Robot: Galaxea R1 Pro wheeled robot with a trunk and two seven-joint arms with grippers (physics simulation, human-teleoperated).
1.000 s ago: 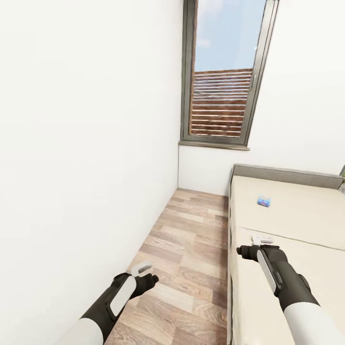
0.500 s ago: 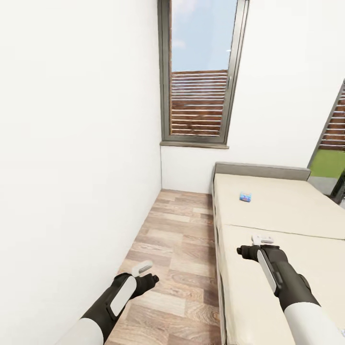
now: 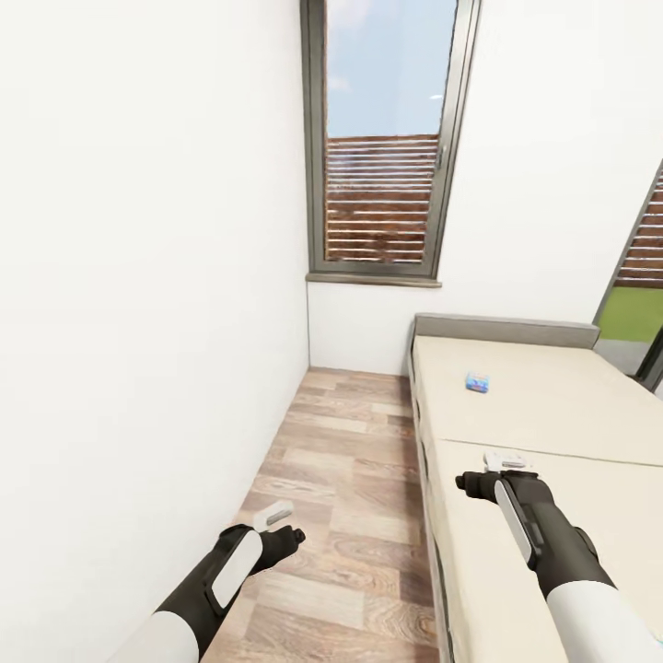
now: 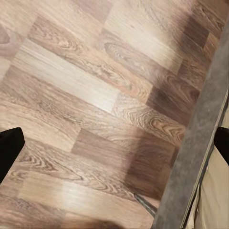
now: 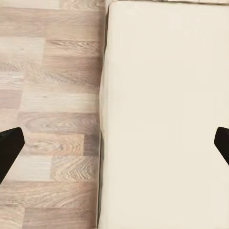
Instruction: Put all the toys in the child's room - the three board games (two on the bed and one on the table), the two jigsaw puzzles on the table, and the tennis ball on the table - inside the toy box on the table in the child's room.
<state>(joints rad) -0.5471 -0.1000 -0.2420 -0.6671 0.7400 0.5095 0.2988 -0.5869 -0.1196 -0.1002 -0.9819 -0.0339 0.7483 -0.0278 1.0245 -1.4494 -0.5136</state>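
Barely any shift since half a second ago: camera nudged slightly, whole scene slid a touch, arms hold the same pose. A second back the view was rotated further left, so most of the turn is already done.

Head view: one small blue rectangular board game box [image 3: 477, 381] lies flat on the cream mattress of the grey-framed bed [image 3: 552, 405], at about 1 o'clock from the robot, well apart from both grippers. Only one game is visible on the bed.

Left gripper [image 3: 274, 512], dark with pale fingers, hangs over the light-brown wood plank floor [image 3: 350, 479] at about 11 o'clock, near the plain white wall [image 3: 147, 276]. Left wrist view: two dark fingertips at opposite frame edges, jaws spread wide, nothing between them; floor and grey bed edge underneath.

Right gripper [image 3: 505, 458] sits over the near mattress section by the bed's floor-side edge, about 1 o'clock. Right wrist view: two fingertips wide apart, empty; mattress and floor below.

One tall grey-framed window [image 3: 382, 138] with brown slats at 12 o'clock; part of a second one [image 3: 640, 267] at 2 o'clock.
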